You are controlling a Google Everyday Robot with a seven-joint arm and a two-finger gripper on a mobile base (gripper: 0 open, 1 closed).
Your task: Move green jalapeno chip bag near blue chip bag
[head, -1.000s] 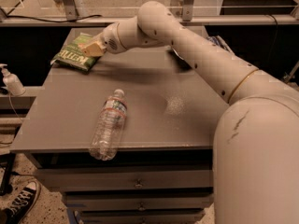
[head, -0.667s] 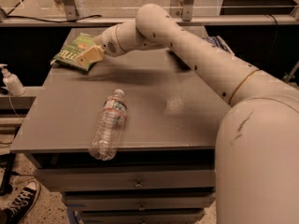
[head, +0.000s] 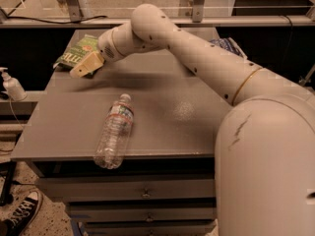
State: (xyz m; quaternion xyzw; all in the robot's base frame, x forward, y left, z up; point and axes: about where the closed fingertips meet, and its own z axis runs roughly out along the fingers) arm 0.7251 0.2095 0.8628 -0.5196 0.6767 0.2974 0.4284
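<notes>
Camera view: robot arm [head: 197, 58] stretches over grey surface [head: 172, 117].
Water bottle [head: 115, 132]: lying near, in front of claw [head: 84, 67].
Green jalapeno chip bag [head: 78, 50]: just behind claw, near edge overlapped.
Blue chip bag [head: 227, 45]: well right of claw.
Claw: holding nothing; how far open cannot be told.

This is probably a robotics lab or test bay rather than a home. The work surface [head: 197, 127] is a plain grey top on a metal cabinet with shallow drawers [head: 142, 193], the kind of furniture a workshop has. Behind it stand bare metal frame posts [head: 71, 1], and a loose black cable [head: 49, 18] lies along a rail. A spray bottle [head: 11, 85] sits on a side ledge at the left. Someone's sneaker [head: 19, 215] shows on the speckled hard floor [head: 44, 225]. The robot arm's gripper [head: 78, 72] hangs over the surface's far left part.
</notes>
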